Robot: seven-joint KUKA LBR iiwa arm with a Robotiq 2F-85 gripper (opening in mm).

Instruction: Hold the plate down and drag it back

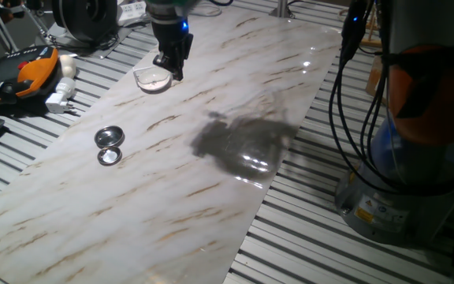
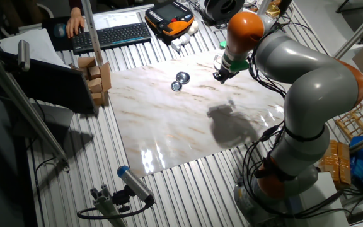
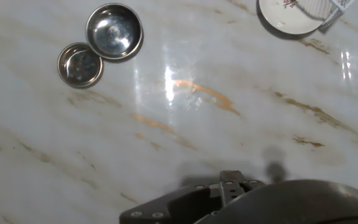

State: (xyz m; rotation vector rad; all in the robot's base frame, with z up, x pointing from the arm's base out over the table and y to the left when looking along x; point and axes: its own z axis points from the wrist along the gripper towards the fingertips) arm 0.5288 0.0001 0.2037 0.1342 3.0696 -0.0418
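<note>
Two oblique table views, one overhead

**Marble-look counter on a slatted metal bench, ringed by workshop clutter**

A glossy white counter (image 1: 172, 181) with brown marble veining lies on a bench of silver ribbed aluminium slats (image 1: 329, 237). Overhead light makes bright glare patches on the sheet, and a dark blurred shadow (image 1: 243, 142) falls across its middle. Beyond one edge sit an orange-and-black handheld control pendant (image 2: 172, 17), a black computer keyboard (image 2: 115, 34) and small brown cardboard boxes (image 2: 96, 75). Black cables (image 1: 345, 87) hang at the side. A silver metal pole (image 2: 90, 31) stands upright by the keyboard.
</note>
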